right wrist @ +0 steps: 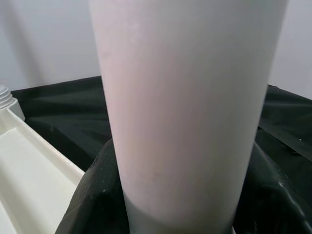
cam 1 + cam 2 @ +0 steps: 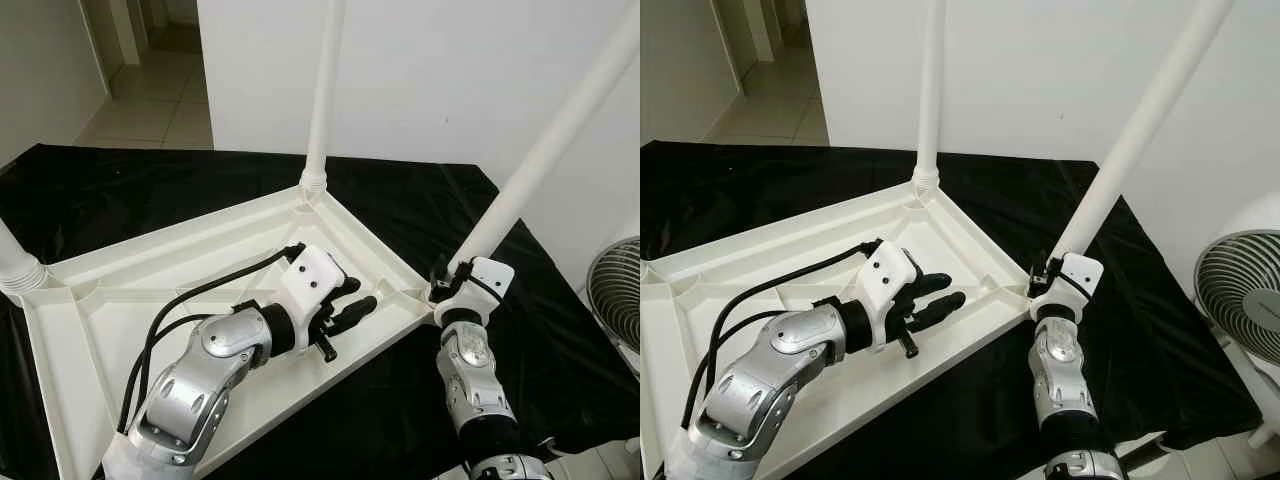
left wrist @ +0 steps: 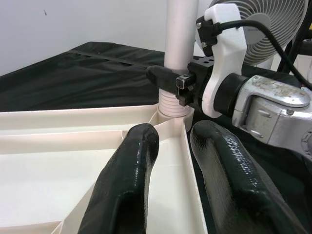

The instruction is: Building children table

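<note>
A white plastic table top [image 2: 120, 330] lies upside down on a black cloth [image 2: 120, 190], its legs pointing up. My right gripper [image 2: 446, 276] is shut on the near right leg [image 2: 560, 130] just above its threaded socket at the table's corner. In the right wrist view that leg [image 1: 185, 97] stands between the black fingers [image 1: 90, 195]. My left gripper [image 2: 357, 298] hovers open over the inside of the table top, close to its right rim, holding nothing. The left wrist view has its fingers [image 3: 136, 161] aimed at the same leg [image 3: 181, 29].
A second leg [image 2: 325, 90] stands at the far corner, and a third leg's base [image 2: 15, 265] shows at the left edge. A white fan [image 2: 615, 290] sits to the right of the cloth. A hallway [image 2: 150, 80] opens at the back left beside a white wall.
</note>
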Robot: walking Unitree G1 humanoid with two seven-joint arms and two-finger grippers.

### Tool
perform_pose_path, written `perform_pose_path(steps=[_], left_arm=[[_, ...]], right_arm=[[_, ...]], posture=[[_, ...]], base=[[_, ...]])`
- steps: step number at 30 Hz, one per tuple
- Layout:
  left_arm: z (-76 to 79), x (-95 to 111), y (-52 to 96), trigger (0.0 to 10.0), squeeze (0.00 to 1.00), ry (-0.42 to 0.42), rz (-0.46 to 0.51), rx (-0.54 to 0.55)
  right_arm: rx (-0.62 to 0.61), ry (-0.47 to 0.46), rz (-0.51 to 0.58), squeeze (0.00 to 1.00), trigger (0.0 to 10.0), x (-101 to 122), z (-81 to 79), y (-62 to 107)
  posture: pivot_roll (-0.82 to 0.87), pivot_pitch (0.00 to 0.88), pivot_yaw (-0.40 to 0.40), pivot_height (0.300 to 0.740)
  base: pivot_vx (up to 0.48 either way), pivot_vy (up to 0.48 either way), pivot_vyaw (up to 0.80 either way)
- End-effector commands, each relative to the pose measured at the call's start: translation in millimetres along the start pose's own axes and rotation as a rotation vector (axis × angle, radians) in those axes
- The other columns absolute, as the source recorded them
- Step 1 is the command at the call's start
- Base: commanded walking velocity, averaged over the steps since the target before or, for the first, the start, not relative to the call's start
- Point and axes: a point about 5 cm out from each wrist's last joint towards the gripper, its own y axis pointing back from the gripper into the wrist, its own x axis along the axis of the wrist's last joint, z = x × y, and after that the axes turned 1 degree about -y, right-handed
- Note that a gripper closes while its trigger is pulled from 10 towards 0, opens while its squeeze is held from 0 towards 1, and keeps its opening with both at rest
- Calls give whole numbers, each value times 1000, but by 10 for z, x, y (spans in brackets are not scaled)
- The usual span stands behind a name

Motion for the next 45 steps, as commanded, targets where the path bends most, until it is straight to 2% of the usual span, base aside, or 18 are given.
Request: perform_pose_path(steps=[1, 5, 12, 22, 31, 45], left_arm=[[-6, 18, -3, 10000, 0, -5, -1, 31], [2, 21, 0, 10000, 0, -6, 1, 30], [8, 21, -5, 10000, 0, -8, 3, 27], [1, 26, -10, 10000, 0, -11, 4, 27], [-7, 30, -7, 10000, 0, -11, 4, 30], [-16, 36, -8, 10000, 0, -12, 5, 29]], right_arm=[[-181, 46, -260, 0, 10000, -521, 389, 215], [-271, 66, -255, 0, 10000, -530, 492, 212], [-345, 106, -219, 0, 10000, -496, 610, 196], [-442, 84, -136, 0, 10000, -417, 722, 196], [-440, 48, -129, 0, 10000, -444, 693, 208], [-398, 52, -118, 0, 10000, -452, 650, 196]], posture=[[62, 65, -18, 740], [64, 61, -20, 740], [64, 54, -22, 740], [64, 51, -20, 740], [66, 56, -18, 740], [63, 62, -14, 740]], base=[[0, 0, 0], [0, 0, 0], [0, 0, 0], [0, 0, 0], [0, 0, 0], [0, 0, 0]])
